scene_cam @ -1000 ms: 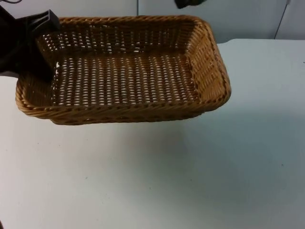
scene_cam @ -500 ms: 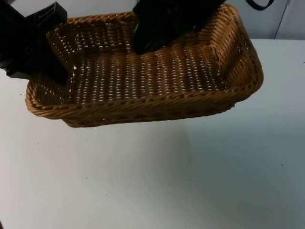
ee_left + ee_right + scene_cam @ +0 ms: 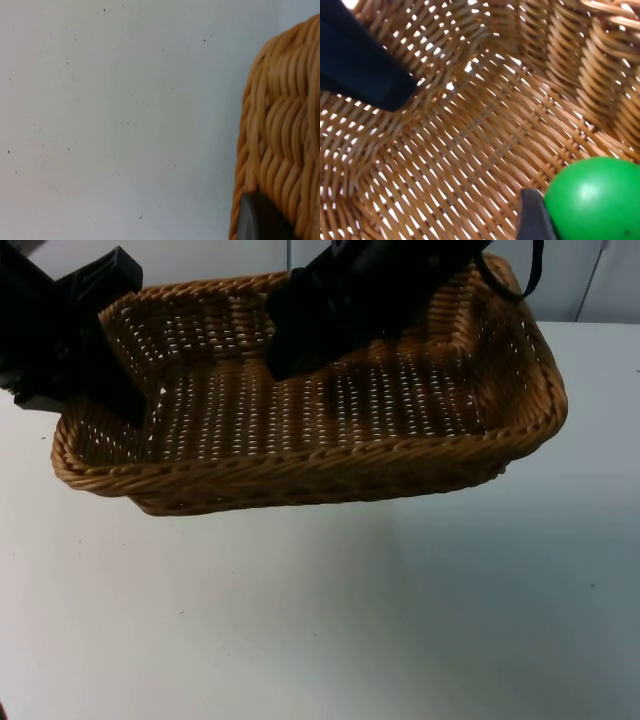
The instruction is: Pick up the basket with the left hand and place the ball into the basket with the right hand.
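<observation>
Nearest to you in the top view lies the bare white table top (image 3: 330, 620), running across the lower half of the frame, with a soft shadow under the basket.

Above it, across the upper half of the frame, you see the rectangular woven wicker basket (image 3: 300, 465), tan-brown, held off the table and tilted, its right end higher in the frame than its left end.

At the upper left of the frame the left gripper (image 3: 125, 390) grasps the basket's left end wall: its fingers are closed on the wicker, one inside the basket and one outside. In the left wrist view you see a black fingertip pressed against the outer weave of the basket (image 3: 280, 145), with the table (image 3: 115, 115) beyond it.

At the upper centre of the top view the right gripper (image 3: 295, 360) reaches down inside the basket, above its floor and near the far wall. In the right wrist view its fingers are clamped on the smooth green ball (image 3: 595, 200), one black fingertip (image 3: 532, 215) flat against the ball's side. The ball sits above the basket's woven floor (image 3: 470, 135); you cannot tell whether it touches the floor.

Farthest back stands the grey partition wall (image 3: 600, 280).
</observation>
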### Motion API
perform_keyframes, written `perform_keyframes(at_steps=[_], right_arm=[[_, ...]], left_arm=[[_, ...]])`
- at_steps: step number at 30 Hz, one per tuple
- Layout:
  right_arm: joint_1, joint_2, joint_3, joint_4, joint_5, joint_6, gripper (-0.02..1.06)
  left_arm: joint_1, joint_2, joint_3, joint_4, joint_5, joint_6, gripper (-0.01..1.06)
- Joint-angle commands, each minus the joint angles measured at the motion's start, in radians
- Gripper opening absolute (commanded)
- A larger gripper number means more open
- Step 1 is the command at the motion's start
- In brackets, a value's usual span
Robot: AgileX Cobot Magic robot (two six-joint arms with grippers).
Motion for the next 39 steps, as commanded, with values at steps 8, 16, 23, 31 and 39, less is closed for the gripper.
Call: perform_keyframes(at_steps=[8, 16, 23, 31, 39], right_arm=[[0.004, 0.001, -0.006, 0.013, -0.01, -0.004, 0.6], [0.004, -0.019, -0.054, 0.006, 0.003, 0.025, 0.65], [0.004, -0.166, -0.198, -0.02, 0.069, 0.03, 0.32], [0.004, -0.323, -0.223, 0.008, 0.16, 0.034, 0.0], [0.004, -0.355, -0.223, 0.014, 0.258, 0.06, 0.0]], left_arm=[[0.003, -0.011, 0.0, -0.041, 0.019, 0.002, 0.0], [0.003, -0.011, 0.0, -0.041, 0.019, 0.002, 0.0], [0.003, -0.011, 0.0, -0.035, 0.018, 0.023, 0.0], [0.003, 0.0, 0.0, 0.029, -0.066, 0.039, 0.0], [0.003, 0.111, 0.0, 0.067, -0.112, 0.039, 0.0]])
